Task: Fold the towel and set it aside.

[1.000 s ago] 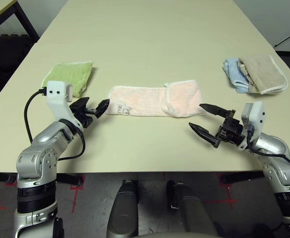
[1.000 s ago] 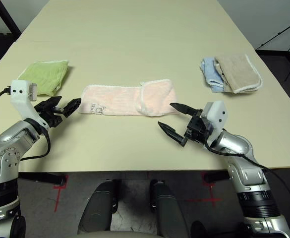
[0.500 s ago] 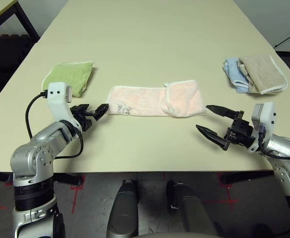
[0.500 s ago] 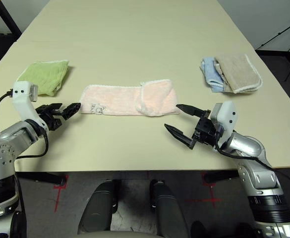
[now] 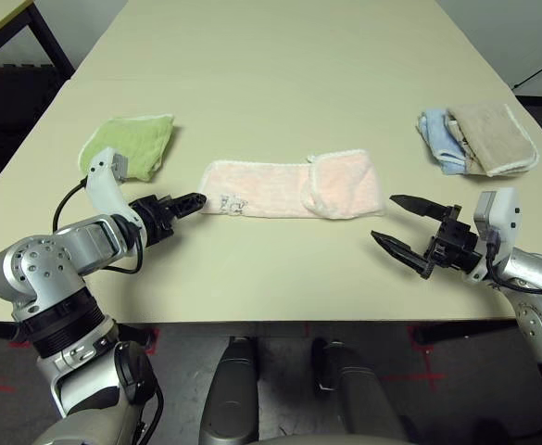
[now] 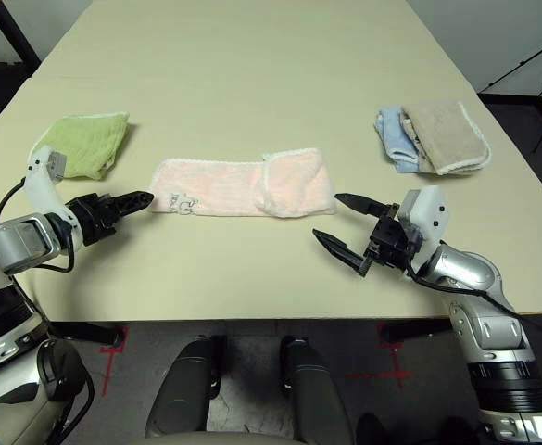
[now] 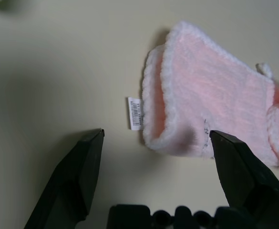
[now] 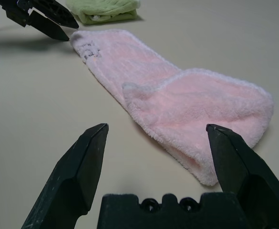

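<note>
The pale pink towel (image 5: 289, 188) lies in a long strip across the middle of the table, its right end folded back over itself. The dark logo (image 5: 233, 203) sits near its left end, where a small white label (image 7: 136, 113) sticks out. My left gripper (image 5: 189, 201) stands open just off that left end, low over the table, with nothing between its fingers (image 7: 84, 167). Open and empty too, my right gripper (image 5: 384, 217) is a short way right of the folded end. The right wrist view looks along the towel (image 8: 177, 100) towards the left gripper (image 8: 44, 19).
A light green folded cloth (image 5: 130, 144) lies at the left, behind my left arm. Blue and beige folded cloths (image 5: 479, 137) lie at the far right. The beige table (image 5: 280, 74) runs far back; its front edge is close under both grippers.
My right gripper has drawn back to the right, away from the towel's folded end. The left arm has turned and dropped its wrist, with the fingertips staying at the towel's left end. Both stayed open.
</note>
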Controlling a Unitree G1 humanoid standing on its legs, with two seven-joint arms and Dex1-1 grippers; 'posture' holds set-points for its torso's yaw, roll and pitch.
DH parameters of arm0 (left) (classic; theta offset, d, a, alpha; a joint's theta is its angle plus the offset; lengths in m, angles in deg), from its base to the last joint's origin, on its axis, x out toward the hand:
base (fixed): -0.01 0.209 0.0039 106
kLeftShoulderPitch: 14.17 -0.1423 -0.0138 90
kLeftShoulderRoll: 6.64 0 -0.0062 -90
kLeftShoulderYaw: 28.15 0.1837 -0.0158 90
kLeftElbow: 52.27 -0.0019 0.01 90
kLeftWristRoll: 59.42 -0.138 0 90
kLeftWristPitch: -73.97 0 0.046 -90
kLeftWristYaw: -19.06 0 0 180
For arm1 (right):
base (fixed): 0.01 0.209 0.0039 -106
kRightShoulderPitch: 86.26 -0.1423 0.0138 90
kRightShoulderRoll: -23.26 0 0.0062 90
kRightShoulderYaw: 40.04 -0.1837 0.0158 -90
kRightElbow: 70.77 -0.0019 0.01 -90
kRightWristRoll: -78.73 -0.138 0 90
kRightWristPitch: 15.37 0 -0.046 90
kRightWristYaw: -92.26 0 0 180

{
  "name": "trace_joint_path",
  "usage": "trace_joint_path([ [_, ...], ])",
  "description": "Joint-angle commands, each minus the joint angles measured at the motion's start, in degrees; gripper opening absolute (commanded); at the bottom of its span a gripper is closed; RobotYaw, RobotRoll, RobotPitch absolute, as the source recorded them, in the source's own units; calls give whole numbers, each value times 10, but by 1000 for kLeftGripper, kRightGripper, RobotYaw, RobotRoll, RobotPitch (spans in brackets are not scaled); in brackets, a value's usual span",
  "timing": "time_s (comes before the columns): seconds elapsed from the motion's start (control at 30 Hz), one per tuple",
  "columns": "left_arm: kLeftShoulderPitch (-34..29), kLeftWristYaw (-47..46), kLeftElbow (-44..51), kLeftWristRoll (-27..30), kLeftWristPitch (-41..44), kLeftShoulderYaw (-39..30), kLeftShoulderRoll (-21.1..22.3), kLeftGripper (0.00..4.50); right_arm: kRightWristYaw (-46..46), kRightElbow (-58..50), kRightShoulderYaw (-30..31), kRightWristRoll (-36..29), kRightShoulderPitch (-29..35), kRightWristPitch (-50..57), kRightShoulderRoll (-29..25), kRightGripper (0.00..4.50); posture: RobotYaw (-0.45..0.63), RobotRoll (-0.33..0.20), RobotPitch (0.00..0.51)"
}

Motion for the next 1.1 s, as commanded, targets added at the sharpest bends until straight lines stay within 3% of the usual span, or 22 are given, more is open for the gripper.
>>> trace_joint_path([
  [0.03, 5, -33, -7, 30, 10, 0, -24, 4500, 0, 0, -12, 4, 4, -2, -8, 4472, 233, 0, 173],
  [0.33, 4, -105, -8, 107, 10, 10, -48, 4500, 8, -3, -10, 10, 4, -1, -9, 4472, 222, 0, 180],
  [0.77, 37, -126, -35, -3, 0, 3, -66, 4500, 25, -23, -14, 9, 18, 5, -11, 4472, 196, 0, 183],
  [0.9, 34, -126, -35, -40, -27, 18, -61, 3533, 28, -23, -14, 9, 18, 6, -11, 4500, 194, 0, 183],
  [1.1, 42, -94, -20, -60, -29, 42, -61, 1109, 30, -17, -13, 9, 12, 4, -8, 4500, 196, 0, 181],
])
